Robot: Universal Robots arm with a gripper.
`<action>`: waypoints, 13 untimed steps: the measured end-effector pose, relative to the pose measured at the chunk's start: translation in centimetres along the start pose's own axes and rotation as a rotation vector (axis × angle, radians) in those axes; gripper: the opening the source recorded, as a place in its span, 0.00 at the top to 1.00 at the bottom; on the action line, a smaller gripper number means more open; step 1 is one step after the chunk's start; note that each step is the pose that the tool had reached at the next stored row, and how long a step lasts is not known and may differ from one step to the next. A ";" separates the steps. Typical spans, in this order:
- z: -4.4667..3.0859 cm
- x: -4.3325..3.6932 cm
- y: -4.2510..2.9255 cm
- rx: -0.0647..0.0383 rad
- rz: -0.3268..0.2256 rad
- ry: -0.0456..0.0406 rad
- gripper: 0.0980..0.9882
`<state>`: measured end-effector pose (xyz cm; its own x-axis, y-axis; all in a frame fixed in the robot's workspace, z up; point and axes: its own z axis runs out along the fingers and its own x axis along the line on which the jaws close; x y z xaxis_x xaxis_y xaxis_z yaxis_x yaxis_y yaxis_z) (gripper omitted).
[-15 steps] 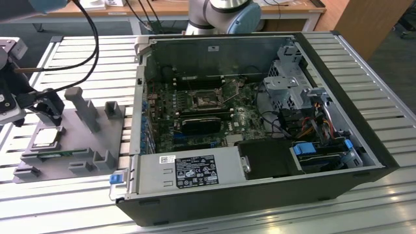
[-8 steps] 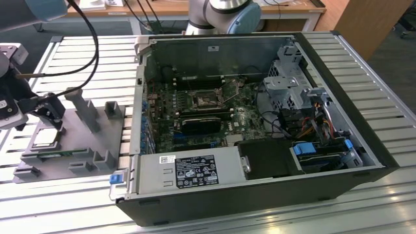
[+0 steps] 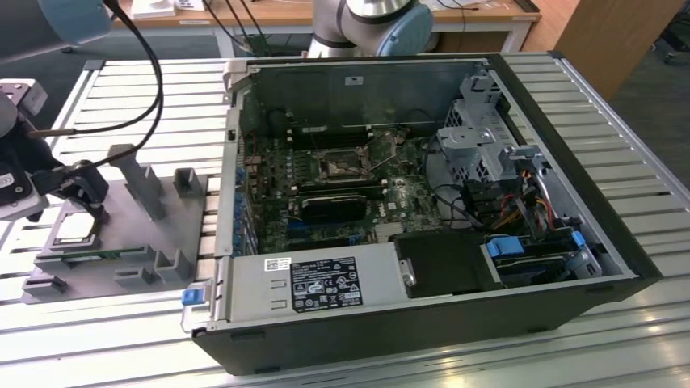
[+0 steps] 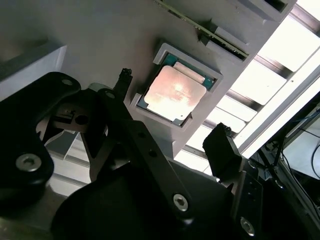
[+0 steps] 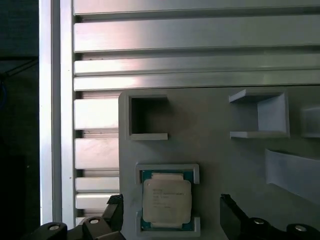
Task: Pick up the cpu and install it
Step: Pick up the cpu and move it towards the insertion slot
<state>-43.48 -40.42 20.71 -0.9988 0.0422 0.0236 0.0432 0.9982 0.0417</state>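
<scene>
Silver-grey cpu (image 5: 166, 201) lies flat in its nest, with the open gripper (image 5: 171, 207) standing astride it.
It rests metal lid upward in a shallow pocket of the grey holder (image 3: 161, 234) on the slatted table (image 3: 140, 105), at the exterior view's left of the open computer case (image 3: 431, 202). The pocket's raised lips catch only two opposite ends, so I judge the other two sides are left free for grasping. The fingers (image 5: 116, 212) are spread, one beside each free side, apart from the chip. The chip is almost square. Its slightly longer axis seems to run from lip to lip, crosswise to the line between the fingers.
</scene>
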 end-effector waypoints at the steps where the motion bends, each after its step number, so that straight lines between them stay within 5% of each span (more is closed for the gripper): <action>1: 0.10 0.02 -0.01 0.000 -0.001 0.0001 0.15; 5: 0.53 0.12 -0.05 0.000 -0.003 0.0002 0.17; 6: 0.62 0.15 -0.05 0.000 -0.003 0.0002 0.25; 13: 1.44 0.46 -0.11 0.000 -0.007 0.0001 0.25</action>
<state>-43.98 -40.45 19.28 -0.9991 0.0349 0.0233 0.0359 0.9985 0.0419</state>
